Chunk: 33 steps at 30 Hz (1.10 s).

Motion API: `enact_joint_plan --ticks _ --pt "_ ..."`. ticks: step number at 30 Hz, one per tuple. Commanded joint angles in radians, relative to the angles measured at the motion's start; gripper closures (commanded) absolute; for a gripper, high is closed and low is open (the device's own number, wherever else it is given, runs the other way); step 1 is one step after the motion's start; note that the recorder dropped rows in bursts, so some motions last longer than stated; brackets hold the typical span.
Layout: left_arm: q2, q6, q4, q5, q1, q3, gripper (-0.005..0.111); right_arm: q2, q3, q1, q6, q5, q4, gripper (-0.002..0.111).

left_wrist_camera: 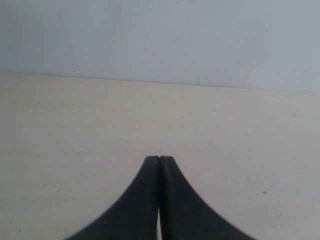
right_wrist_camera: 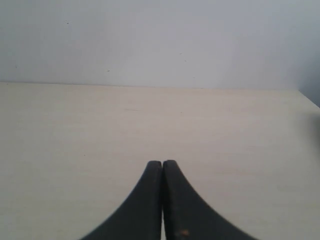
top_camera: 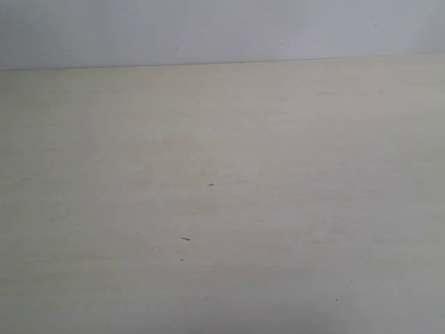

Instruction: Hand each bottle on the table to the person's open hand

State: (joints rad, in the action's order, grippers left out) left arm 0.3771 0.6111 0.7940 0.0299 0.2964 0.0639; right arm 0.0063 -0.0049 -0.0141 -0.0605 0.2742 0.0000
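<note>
The pale beige table [top_camera: 222, 195] fills the exterior view, bare except for tiny dark specks. No bottles and no person's open hand show in any view. Neither gripper appears in the exterior view. In the left wrist view my left gripper [left_wrist_camera: 159, 159] is shut, its black fingers pressed together with nothing between them, above the table [left_wrist_camera: 75, 130]. In the right wrist view my right gripper [right_wrist_camera: 162, 163] is likewise shut and holds nothing, over the table [right_wrist_camera: 75, 130].
A plain grey-white wall [top_camera: 222, 28] rises behind the table's far edge. The table's corner edge [right_wrist_camera: 310, 100] shows in the right wrist view, with a dark patch beyond it.
</note>
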Motion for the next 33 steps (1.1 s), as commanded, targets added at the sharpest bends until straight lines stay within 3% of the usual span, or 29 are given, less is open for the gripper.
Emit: enact_joint_plan --ticks 1,5,9,10,12,27,29,33 --pt "-0.003 -0.006 -0.001 0.007 -0.012 -0.005 0.107 -0.006 0.005 0.006 0.002 -0.004 -0.006 0.108" --pt "-0.003 -0.112 -0.071 0.004 -0.012 -0.005 0.107 -0.006 0.005 0.006 0.005 -0.004 -0.006 0.108" --pt "-0.003 -0.424 -0.395 0.004 -0.012 -0.005 0.107 -0.006 0.005 0.006 0.005 -0.004 -0.006 0.108" --pt "-0.003 -0.575 -0.547 0.004 -0.012 -0.005 0.107 -0.006 0.005 0.006 0.005 -0.004 -0.006 0.108" --pt "-0.003 -0.652 -0.608 0.004 -0.012 -0.005 0.107 -0.006 0.005 0.006 0.005 -0.004 -0.006 0.108" --pt "-0.003 -0.643 -0.706 0.004 -0.018 -0.005 0.107 -0.006 0.005 0.006 0.01 -0.004 -0.006 0.108" --pt "-0.006 -0.629 -0.706 0.004 -0.042 -0.005 0.107 -0.006 0.005 0.006 0.01 -0.004 -0.006 0.108" --pt "-0.086 -0.629 -0.706 -0.006 -0.172 -0.011 0.107 -0.006 0.005 0.006 0.009 0.0 -0.006 0.108"
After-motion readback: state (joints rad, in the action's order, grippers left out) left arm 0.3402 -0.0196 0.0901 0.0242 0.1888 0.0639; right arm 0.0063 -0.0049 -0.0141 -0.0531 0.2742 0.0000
